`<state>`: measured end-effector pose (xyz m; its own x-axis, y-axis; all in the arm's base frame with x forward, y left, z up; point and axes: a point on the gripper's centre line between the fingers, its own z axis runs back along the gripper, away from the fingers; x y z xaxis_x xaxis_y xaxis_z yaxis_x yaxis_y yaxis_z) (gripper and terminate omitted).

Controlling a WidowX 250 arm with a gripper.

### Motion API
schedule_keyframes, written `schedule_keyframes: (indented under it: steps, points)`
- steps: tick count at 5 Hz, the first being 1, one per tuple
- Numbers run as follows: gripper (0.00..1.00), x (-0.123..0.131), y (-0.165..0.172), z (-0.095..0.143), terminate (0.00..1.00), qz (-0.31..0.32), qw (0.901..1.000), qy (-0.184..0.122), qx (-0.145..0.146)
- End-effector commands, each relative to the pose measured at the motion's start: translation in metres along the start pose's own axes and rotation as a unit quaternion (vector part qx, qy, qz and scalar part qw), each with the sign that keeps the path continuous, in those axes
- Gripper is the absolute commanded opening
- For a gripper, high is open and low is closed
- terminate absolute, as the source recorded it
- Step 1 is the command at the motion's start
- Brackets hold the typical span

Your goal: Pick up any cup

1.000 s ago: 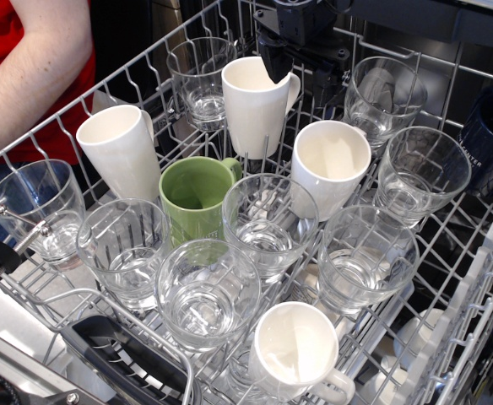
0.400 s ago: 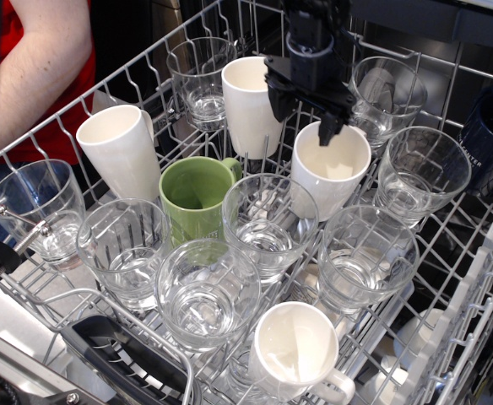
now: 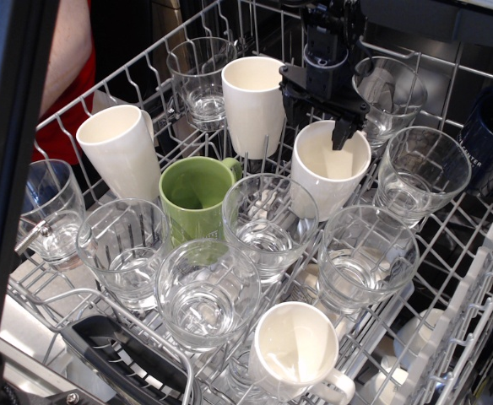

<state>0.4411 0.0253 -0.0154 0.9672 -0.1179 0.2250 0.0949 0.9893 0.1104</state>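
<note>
The cup [image 3: 329,173], a stout glossy white ceramic one with a wide mouth, stands in the wire dishwasher rack [image 3: 145,76], right of centre. My black gripper [image 3: 316,126] hangs over the cup's far rim with its jaws open. Its left finger [image 3: 290,105] is outside the rim, between this cup and the taller white cup [image 3: 253,105]. Its right finger [image 3: 343,133] reaches just over the cup's mouth. The gripper holds nothing.
Several clear glasses fill the rack, such as one in the middle [image 3: 268,224] and one at the right [image 3: 419,173]. There is also a second tall white cup [image 3: 120,150], a green mug [image 3: 194,196], a white handled mug [image 3: 297,350] and a navy mug [image 3: 491,135]. A person's arm [image 3: 65,67] is at the left behind a dark bar [image 3: 10,169].
My gripper has moved right and down, from behind the tall white cup to over the stout cup's rim. A dark bar has slid in from the left, covering part of the person.
</note>
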Motion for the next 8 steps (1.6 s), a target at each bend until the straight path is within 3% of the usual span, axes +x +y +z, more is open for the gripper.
schedule_keyframes:
  steps: [1, 2, 3, 5, 7, 8]
  points:
    - [1.00, 0.018, 0.008, 0.002, 0.00, 0.023, 0.9992, -0.024, 0.020]
    - [1.00, 0.026, 0.012, -0.008, 0.00, 0.037, 0.9990, -0.014, 0.021]
    - [0.00, 0.029, 0.016, -0.022, 0.00, 0.046, 0.9987, -0.005, 0.021]
    - [0.00, 0.037, 0.014, -0.004, 0.00, 0.051, 0.9986, 0.009, 0.002]
    - [0.00, 0.036, 0.015, 0.048, 0.00, 0.041, 0.9981, 0.016, -0.042]
    - [0.00, 0.038, 0.013, 0.075, 0.00, 0.031, 0.9972, 0.004, -0.069]
